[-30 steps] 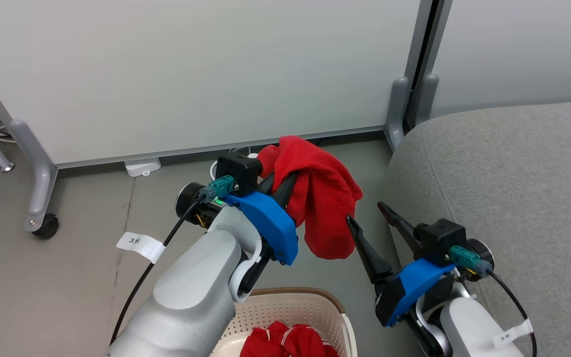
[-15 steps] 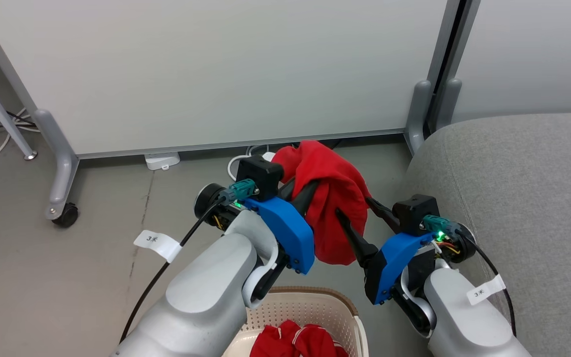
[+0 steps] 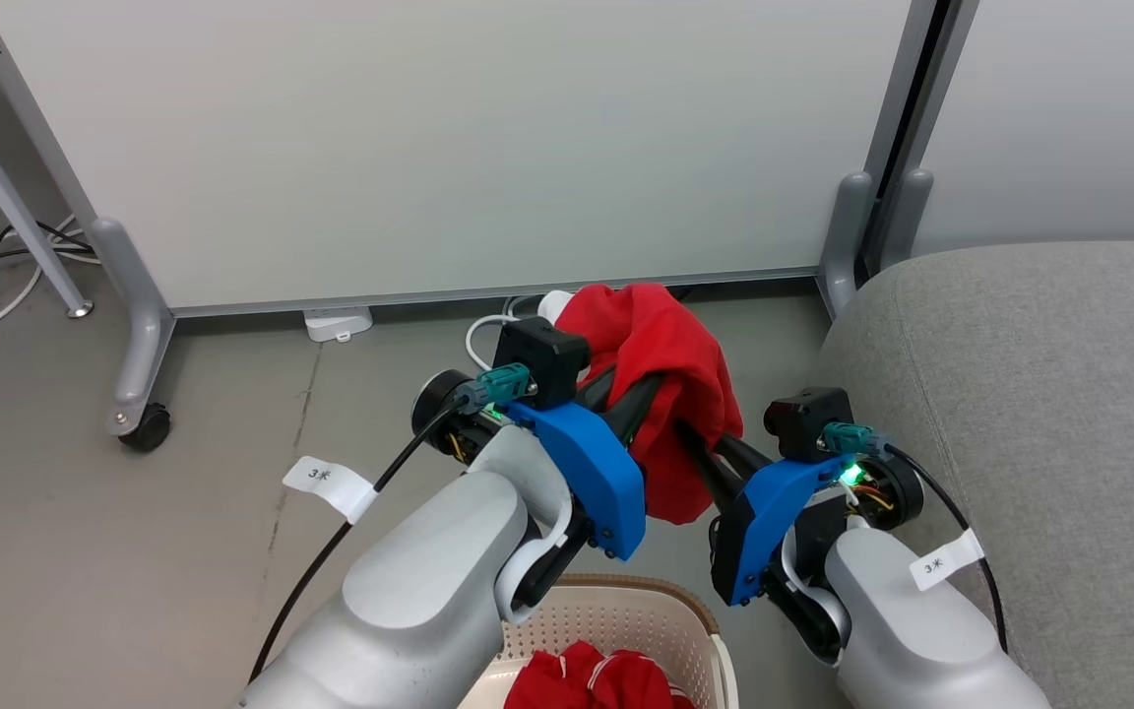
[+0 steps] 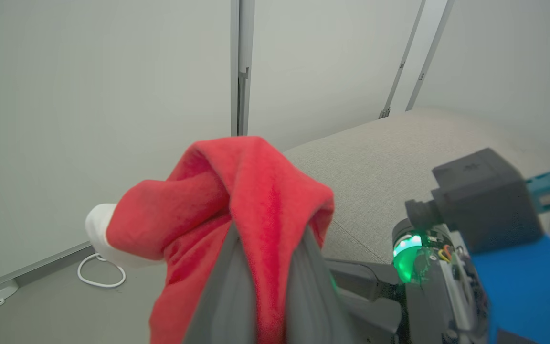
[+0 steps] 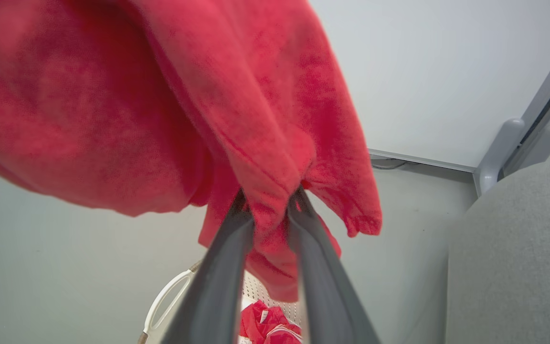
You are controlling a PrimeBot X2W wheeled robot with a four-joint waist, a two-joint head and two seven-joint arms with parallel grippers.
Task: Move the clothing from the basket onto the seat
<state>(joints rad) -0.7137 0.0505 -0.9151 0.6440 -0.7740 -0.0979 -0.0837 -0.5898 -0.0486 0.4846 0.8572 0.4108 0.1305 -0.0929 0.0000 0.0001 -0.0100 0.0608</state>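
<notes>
Item 1. Red garment [image 3: 670,364]: soft bright red fabric with a white cuff at one end. It is held bunched in the air above the grey floor [image 3: 85,551], between the two arms, and is seen beyond the basket and beside the rounded corner of the seat. It is not laid on the seat.

Item 2. Left end effector [image 4: 268,239]: its dark fingers are drawn narrow, and red fabric is gripped between them and draped over their tips.

Item 3. Right end effector [image 5: 270,200]: its fingers are pinched together on a hanging fold of the same red garment.

Item 4. Basket [image 3: 616,586]: cream perforated plastic with a brown rim, placed on the floor at the bottom edge of the head view. Further red clothing [image 3: 587,679] with white stripes is contained in it.

Item 5. Seat [image 3: 1039,394]: a large light grey upholstered cushion, located to the right. No garment is seen on its visible part.

Item 6. Partition panel [image 3: 429,148]: pale, mounted on grey feet, with a black caster [image 3: 146,428] at the left. A white cable [image 3: 476,335] is looped on the floor at its base.
</notes>
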